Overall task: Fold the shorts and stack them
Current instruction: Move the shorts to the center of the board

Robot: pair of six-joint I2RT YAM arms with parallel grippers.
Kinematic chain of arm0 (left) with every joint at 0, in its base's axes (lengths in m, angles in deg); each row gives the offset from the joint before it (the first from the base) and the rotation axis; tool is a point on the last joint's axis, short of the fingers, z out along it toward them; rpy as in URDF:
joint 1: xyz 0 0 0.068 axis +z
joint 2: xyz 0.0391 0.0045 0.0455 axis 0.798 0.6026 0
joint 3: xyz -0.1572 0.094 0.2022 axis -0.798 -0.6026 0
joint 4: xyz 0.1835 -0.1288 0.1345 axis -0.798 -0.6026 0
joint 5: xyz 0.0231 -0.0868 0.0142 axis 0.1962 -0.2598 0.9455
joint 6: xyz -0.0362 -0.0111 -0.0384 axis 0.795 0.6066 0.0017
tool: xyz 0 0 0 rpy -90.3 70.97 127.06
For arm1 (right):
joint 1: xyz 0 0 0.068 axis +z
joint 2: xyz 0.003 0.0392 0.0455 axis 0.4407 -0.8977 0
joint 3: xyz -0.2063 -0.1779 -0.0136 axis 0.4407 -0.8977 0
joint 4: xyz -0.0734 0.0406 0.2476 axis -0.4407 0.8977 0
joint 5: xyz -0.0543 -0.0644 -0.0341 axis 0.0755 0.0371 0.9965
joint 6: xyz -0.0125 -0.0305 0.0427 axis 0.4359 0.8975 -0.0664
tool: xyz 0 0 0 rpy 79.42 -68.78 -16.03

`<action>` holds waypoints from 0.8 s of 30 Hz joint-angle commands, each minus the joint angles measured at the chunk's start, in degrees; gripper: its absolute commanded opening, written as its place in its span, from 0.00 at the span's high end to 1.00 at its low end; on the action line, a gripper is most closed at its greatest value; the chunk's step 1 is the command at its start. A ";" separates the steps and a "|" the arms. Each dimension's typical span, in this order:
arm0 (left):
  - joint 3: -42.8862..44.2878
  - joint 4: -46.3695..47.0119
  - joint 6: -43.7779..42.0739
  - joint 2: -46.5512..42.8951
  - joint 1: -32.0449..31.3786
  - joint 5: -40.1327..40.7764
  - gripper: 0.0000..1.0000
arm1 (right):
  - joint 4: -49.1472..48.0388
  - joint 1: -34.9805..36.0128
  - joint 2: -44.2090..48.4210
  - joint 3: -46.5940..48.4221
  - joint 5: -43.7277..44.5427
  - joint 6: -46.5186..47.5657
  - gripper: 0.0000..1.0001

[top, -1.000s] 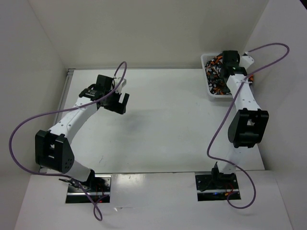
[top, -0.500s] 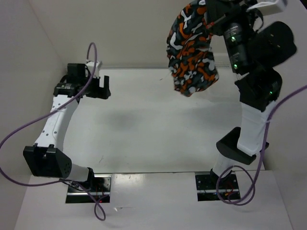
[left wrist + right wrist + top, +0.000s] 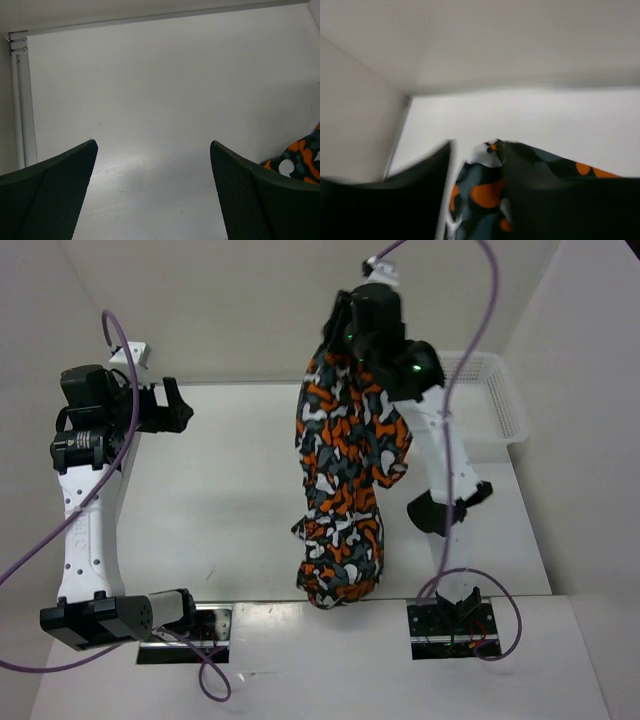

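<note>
The shorts (image 3: 345, 470), printed in orange, dark grey, black and white, hang in a long drape from my right gripper (image 3: 340, 340), raised high over the middle of the table. The right wrist view is blurred. In it the shorts (image 3: 490, 192) lie between the parted fingers of the right gripper (image 3: 477, 147), against the right finger, with a pale gap to the left one. My left gripper (image 3: 176, 406) stands wide open and holds nothing at the far left. In its wrist view the left gripper (image 3: 154, 145) frames bare table, with the shorts (image 3: 300, 160) at the right edge.
A white mesh basket (image 3: 500, 390) stands at the far right corner of the white table (image 3: 220, 510). White walls close in the back and both sides. Purple cables loop from both arms.
My right arm has swung left with the shorts, which now hang lower and longer over the middle of the table. Its fingers have parted. The left arm has drawn back to the far left.
</note>
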 commanded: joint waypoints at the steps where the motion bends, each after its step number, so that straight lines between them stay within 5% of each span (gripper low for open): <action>1: -0.82 0.27 -0.21 0.12 0.01 -4.21 0.00 | 8.27 -3.84 -6.08 0.44 -4.80 -1.23 0.29; 3: -0.82 -0.61 -0.21 -0.49 0.01 -3.42 0.00 | 9.69 -3.84 -7.15 3.09 -3.43 -2.73 0.12; 5: -1.43 -0.61 -0.21 -0.49 -1.04 -2.89 0.00 | 9.69 -3.84 -5.31 4.14 -0.97 -2.73 0.06; 15: -2.75 -0.61 -0.21 0.03 -4.12 -2.89 0.00 | 17.34 -4.37 5.68 3.45 18.89 -8.71 0.06; 24: -4.60 0.53 -0.21 -1.20 -6.58 -3.68 0.00 | 17.34 -4.37 11.93 -6.65 23.74 -10.28 0.06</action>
